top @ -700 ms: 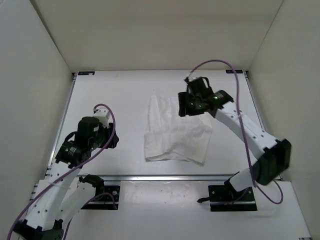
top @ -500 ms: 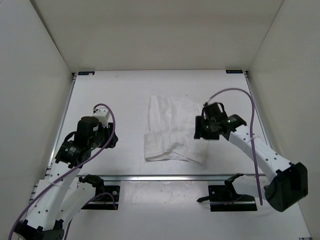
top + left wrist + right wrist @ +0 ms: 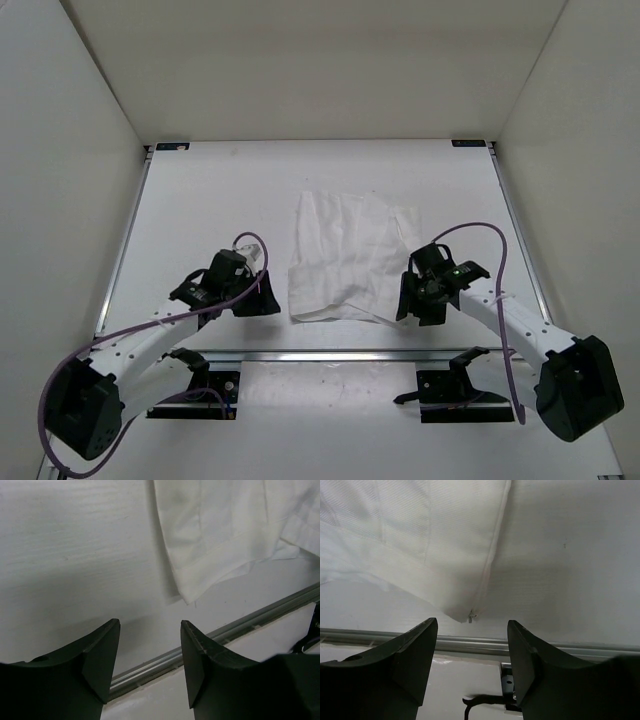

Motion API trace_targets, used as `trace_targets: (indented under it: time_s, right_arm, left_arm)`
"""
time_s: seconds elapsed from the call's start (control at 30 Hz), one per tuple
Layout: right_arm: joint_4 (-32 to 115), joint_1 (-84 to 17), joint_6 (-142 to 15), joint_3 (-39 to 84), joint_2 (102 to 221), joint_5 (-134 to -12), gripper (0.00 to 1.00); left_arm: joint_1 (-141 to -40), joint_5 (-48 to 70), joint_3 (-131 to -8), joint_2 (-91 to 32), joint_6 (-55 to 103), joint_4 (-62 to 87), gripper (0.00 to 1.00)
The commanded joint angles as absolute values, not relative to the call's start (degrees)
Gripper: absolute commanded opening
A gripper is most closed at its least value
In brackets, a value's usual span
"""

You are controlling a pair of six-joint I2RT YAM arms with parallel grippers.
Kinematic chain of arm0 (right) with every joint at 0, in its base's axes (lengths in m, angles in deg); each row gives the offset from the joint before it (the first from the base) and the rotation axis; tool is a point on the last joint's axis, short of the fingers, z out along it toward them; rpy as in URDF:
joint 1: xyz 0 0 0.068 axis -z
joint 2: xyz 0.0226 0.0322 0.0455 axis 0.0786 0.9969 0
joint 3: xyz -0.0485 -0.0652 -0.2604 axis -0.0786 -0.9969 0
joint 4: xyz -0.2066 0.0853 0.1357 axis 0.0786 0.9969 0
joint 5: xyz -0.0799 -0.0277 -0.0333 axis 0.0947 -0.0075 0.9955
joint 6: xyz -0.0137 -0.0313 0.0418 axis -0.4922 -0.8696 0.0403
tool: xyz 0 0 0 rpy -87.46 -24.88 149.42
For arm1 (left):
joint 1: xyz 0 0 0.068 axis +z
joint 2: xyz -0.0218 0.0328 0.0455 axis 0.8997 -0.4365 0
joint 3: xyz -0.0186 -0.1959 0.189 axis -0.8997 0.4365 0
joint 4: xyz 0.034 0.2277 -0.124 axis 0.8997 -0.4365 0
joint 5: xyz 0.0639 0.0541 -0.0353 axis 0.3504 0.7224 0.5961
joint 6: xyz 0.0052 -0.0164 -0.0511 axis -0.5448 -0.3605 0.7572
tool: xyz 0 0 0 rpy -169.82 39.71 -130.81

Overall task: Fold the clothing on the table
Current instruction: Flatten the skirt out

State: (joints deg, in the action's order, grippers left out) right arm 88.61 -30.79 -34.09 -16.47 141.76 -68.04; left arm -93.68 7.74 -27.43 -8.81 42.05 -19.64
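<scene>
Although the table [image 3: 200,200] fills most of the overhead view, only its middle is occupied, where the clothing [image 3: 345,255] is spread as a rumpled white sheet between the two arms, its near edge lying close to the silver rail [image 3: 330,353]. Overlapping layers and creases can be made out in the fabric, yet no tidy fold is seen; the task is judged to be at an early stage, with a grasp of the near edge and every proper fold left to be done. The left arm [image 3: 150,340] is stretched low across the table from its base toward the near-left corner [image 3: 187,600] of the garment, and the right arm [image 3: 510,320] is bent in likewise toward the near-right corner [image 3: 470,616]. The left gripper [image 3: 265,302] is held spread wide with nothing between its jaws, the corner being seen just ahead of it and untouched in the wrist view [image 3: 150,630]. The right gripper [image 3: 415,305] is likewise released and empty, its jaws parted [image 3: 472,627] on either side of the hemmed corner tip, which is framed between them but is not pinched. It is judged that both corners are being lined up for a paired pick.
</scene>
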Motion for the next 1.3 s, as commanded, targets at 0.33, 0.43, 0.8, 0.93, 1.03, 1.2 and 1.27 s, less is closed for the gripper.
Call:
trace_targets:
  time_s: [0.33, 0.43, 0.8, 0.93, 1.03, 1.2, 1.27]
  right_arm:
    - [75.48, -30.01, -32.77, -22.89, 144.21, -69.73, 0.48]
    - [73.55, -30.08, -32.77, -24.39, 143.77, -69.91, 0.45]
    - [71.34, -29.56, -33.82, -25.28, 143.59, -71.75, 0.09]
    - [72.31, -28.33, -36.45, -21.15, 143.06, -73.68, 0.00]
    - [75.03, -26.75, -41.72, -10.44, 143.06, -73.96, 0.00]
    - [79.25, -26.40, -47.09, 15.55, 141.14, -75.52, 0.00]
    - [78.90, -24.12, -47.01, 21.30, 139.30, -82.17, 0.00]
  left_arm:
    - [-97.96, 8.19, -19.73, -14.57, 59.24, 4.04, 0.61]
    - [-99.19, 8.28, -20.43, -17.55, 60.56, 5.55, 0.60]
    - [-100.95, 8.10, -21.31, -25.03, 62.40, 9.50, 0.18]
    - [-100.08, 9.24, -26.21, -26.01, 61.80, 10.56, 0.00]
    - [-96.48, 9.42, -37.02, -25.39, 57.33, 3.72, 0.00]
    - [-92.69, 13.63, -60.38, -19.43, 51.95, -11.56, 0.00]
    - [-92.60, 15.56, -66.54, -16.53, 49.94, -15.71, 0.00]
